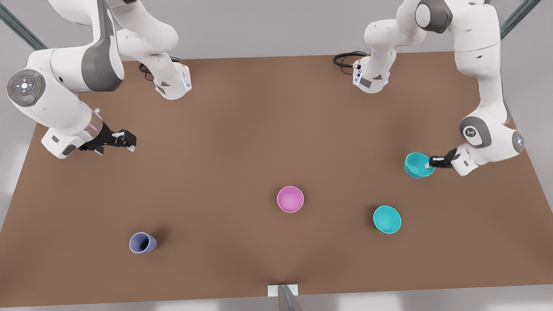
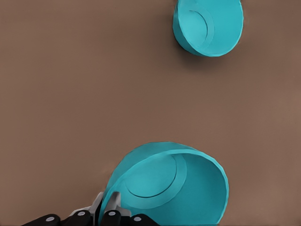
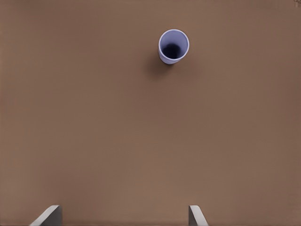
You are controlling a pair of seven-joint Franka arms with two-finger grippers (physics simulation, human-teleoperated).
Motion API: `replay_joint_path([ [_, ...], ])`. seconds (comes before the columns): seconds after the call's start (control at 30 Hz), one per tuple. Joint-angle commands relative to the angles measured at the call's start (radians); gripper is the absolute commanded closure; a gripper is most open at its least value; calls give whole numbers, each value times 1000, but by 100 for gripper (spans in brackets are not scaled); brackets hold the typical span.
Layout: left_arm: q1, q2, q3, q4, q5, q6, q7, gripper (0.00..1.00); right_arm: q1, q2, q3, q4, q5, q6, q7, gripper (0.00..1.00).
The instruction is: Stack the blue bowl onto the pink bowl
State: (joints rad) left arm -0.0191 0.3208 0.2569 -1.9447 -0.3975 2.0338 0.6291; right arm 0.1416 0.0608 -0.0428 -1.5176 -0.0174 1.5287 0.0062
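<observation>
Teal blue bowl (image 1: 418,166) tilted, in left gripper (image 1: 433,162)

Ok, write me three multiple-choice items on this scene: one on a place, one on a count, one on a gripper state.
1. Where is the purple cup?
A. beside the pink bowl
B. alone, toward the front view's lower left
C. in a gripper

2. How many teal bowls are there?
A. one
B. two
C. three

3. What is the left gripper doing?
A. clamping the blue bowl by its rim
B. hanging open
C. holding the pink bowl

Answers: 1 B, the cup stands by itself there. 2 B, the held bowl plus the turquoise bowl on the table. 3 A, its fingers pinch the rim; the right gripper waits open.
</observation>
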Motion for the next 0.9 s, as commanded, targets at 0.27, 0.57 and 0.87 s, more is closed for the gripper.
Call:
replay_joint_path([
  [0.27,-564,549,-27,823,-1,-170,-1213,79,6,5,-8,-1,1,1,-92,0],
  [0.57,-579,609,-62,917,-3,-202,-1330,79,6,4,-9,-15,1,2,-92,0],
  [0.87,-579,627,-85,920,-29,-218,-1339,79,6,7,-11,-16,1,2,-92,0],
])
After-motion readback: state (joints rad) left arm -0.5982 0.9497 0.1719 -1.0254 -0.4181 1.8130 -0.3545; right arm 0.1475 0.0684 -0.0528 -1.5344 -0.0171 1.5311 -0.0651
